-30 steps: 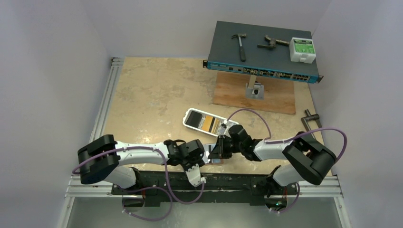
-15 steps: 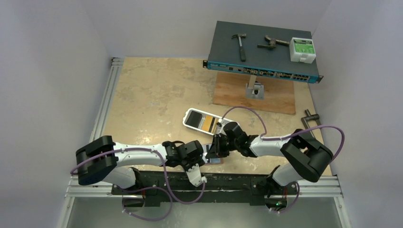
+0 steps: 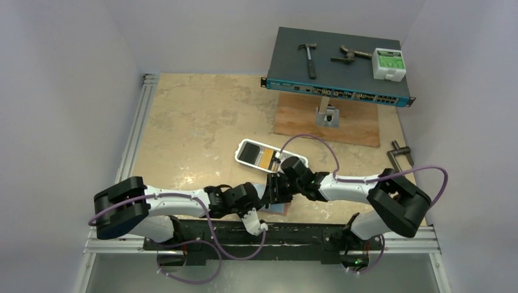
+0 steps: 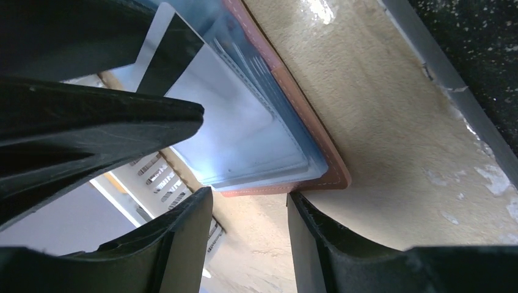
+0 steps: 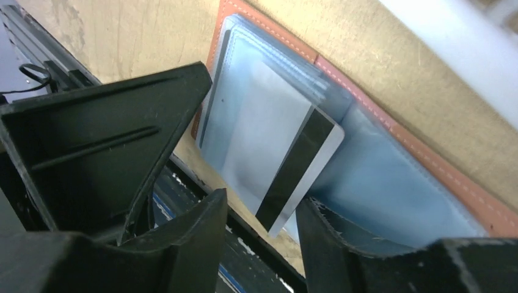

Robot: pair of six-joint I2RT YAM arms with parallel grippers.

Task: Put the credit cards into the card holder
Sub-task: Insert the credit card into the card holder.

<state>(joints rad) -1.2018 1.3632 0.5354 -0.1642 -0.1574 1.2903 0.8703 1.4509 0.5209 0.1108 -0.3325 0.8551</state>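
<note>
The reddish-brown card holder [image 3: 283, 209] lies open near the table's front edge, its clear sleeves facing up [image 4: 313, 141] [image 5: 427, 160]. A pale blue-grey credit card [image 5: 269, 140] with a black stripe lies slanted on the sleeves, one end tucked in; it also shows in the left wrist view [image 4: 166, 50]. My right gripper [image 5: 262, 241] [image 3: 273, 194] hovers open at the card's free corner. My left gripper [image 4: 250, 238] [image 3: 261, 202] is open and empty at the holder's edge, close beside the right one. More cards, black [image 3: 249, 154] and orange-yellow [image 3: 265, 159], lie in the white tray [image 3: 243, 146].
A blue-grey network switch [image 3: 342, 73] stands at the back with a hammer [image 3: 310, 58], a second tool and a white-green box [image 3: 389, 63] on it. In front of it lies a wooden board [image 3: 342, 125]. A metal handle [image 3: 400, 152] lies at the right edge. The black front rail [image 3: 293, 233] runs just below the holder.
My right gripper's fingertips have barely moved over the holder. The left arm has shifted a little left and lower.
</note>
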